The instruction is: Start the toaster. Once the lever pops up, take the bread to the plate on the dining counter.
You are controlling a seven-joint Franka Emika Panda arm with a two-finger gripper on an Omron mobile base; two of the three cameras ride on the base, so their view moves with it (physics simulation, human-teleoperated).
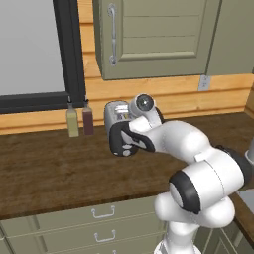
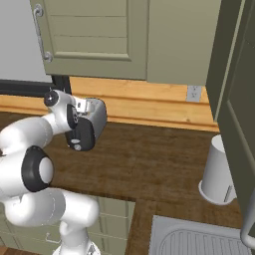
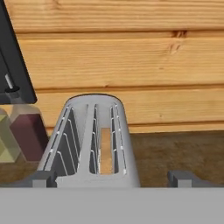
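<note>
**A:** where's the toaster point(image 3: 89, 144) at rn?

**B:** On the worktop point(image 1: 49, 173) by the wall, bottles point(image 1: 80, 121) just beside it. Bread point(image 3: 105, 151) sits down in the right slot, left slot looks empty. Gripper point(image 3: 114, 178) hangs over the near end, tips spread wide either side of it, holding nothing.

**A:** so push the lever next?

**B:** I'd guess so. It's on the black end panel point(image 2: 82, 134), can't actually make out the tab. Probably come down straight on it, one tip, and don't nudge the toaster.
</note>
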